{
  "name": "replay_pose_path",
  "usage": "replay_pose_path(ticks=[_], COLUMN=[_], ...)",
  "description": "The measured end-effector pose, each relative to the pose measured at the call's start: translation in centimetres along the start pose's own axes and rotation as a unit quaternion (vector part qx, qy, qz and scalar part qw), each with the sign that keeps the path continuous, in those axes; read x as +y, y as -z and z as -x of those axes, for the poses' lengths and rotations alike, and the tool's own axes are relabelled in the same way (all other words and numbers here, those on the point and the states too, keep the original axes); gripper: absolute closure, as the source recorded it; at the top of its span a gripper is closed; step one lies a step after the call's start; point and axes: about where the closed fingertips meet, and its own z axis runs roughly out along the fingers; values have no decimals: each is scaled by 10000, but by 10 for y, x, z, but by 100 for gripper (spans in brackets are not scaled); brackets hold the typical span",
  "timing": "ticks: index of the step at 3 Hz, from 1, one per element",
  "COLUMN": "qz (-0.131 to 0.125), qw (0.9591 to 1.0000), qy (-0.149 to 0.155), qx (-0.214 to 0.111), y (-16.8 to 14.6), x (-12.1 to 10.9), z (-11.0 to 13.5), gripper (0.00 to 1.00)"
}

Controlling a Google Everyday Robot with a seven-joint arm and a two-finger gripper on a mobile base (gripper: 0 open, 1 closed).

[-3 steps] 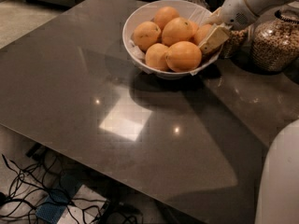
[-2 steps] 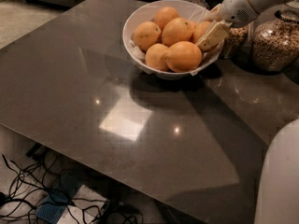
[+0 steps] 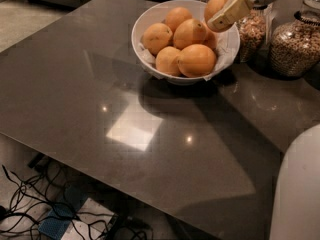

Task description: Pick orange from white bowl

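Note:
The white bowl with a crinkled white liner stands at the back of the dark table and holds several oranges. My gripper is at the bowl's right rim, above it. It is shut on an orange, which is lifted clear of the pile. One pale finger lies across the front of that orange. A bigger, more oval orange lies at the front of the bowl.
Two glass jars of cereal stand right of the bowl, one close and one further right. The dark table stretches toward me. A white part of the robot fills the lower right. Cables lie on the floor.
The gripper has risen from the bowl's right side with the orange in it. The other oranges have stayed in place.

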Motion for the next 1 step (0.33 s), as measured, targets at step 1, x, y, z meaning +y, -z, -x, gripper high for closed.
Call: replay_pose_path(ticks=[1], qz=[-10], qw=[10000], qy=[9], qx=[-11], y=[1], x=[-1], z=[1], gripper=[100])
